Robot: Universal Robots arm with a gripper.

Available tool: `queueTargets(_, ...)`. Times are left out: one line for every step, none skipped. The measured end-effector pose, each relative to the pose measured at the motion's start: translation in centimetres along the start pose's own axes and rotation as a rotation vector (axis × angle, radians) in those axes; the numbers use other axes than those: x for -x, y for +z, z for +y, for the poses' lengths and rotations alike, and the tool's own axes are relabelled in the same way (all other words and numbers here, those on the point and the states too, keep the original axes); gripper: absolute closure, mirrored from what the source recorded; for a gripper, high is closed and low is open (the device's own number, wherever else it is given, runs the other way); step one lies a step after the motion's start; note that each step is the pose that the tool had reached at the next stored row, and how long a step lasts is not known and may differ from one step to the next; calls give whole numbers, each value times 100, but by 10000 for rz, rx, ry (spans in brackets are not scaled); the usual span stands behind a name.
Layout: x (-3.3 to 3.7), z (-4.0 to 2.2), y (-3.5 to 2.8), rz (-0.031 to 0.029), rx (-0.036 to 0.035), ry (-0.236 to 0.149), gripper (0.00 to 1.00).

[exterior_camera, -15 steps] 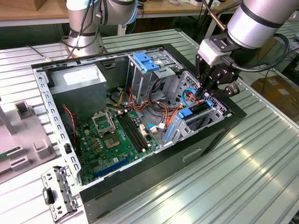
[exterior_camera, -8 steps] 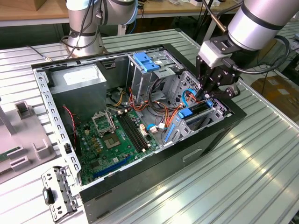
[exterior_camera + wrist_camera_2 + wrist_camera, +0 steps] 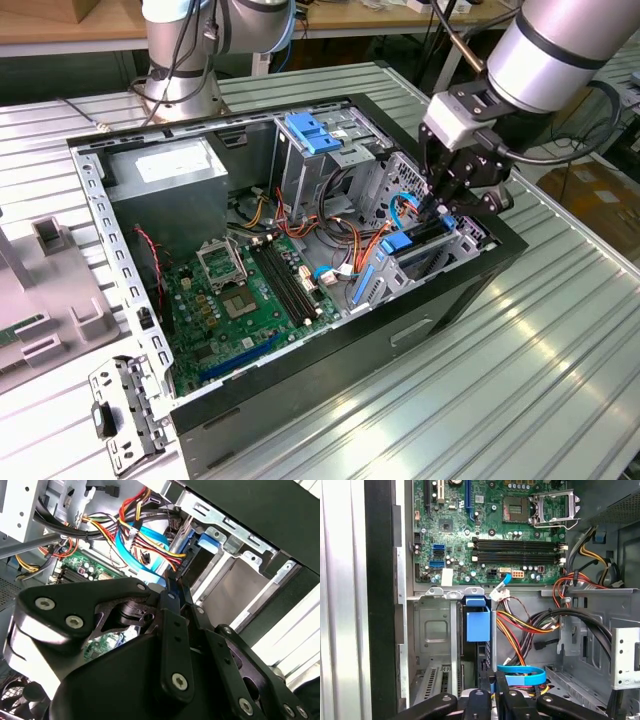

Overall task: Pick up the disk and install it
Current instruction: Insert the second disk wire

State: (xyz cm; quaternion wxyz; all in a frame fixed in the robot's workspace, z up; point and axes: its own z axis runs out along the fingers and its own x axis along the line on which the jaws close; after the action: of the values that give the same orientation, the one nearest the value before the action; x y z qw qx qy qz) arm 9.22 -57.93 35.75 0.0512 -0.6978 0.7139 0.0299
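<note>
where the disk is: standing on edge in the low metal bay at the right of centre in the exterior view, its bright blue carrier facing the inside of the case; in the first wrist view the carrier shows as a blue block in the bay's slot.
gripper: directly above the disk, fingers drawn close together and clamped on its upper edge; in both wrist views the black fingertips point down into the bay.
cables: red, orange and yellow bundle just beside the bay, toward the frame's centre, with a flat blue cable looping near the fingertips.
motherboard: green, lying flat in the case floor, lower left of centre.
drive cage: taller metal frame at upper centre, with a blue latch on top.
power supply: grey box in the upper left corner of the case.
case: open black tower lying on its side on a ribbed metal table.
</note>
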Motion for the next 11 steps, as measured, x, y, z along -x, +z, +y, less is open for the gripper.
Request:
queueTargets(-12,1,6,-4,-1,2,84)
queueTargets(-18,0,10,-3,0,1,84)
queueTargets(-24,0,14,-1,0,0,84)
queueTargets(-28,0,19,-1,0,0,84)
queueTargets(-30,0,21,1,0,0,84)
queueTargets(-31,0,23,1,0,0,84)
queueTargets(-33,0,26,-1,0,0,84)
queueTargets(-35,0,29,-1,0,0,84)
queueTargets(-36,0,31,0,0,0,84)
queueTargets(-37,0,34,0,0,0,84)
queueTargets(-39,0,37,-1,0,0,84)
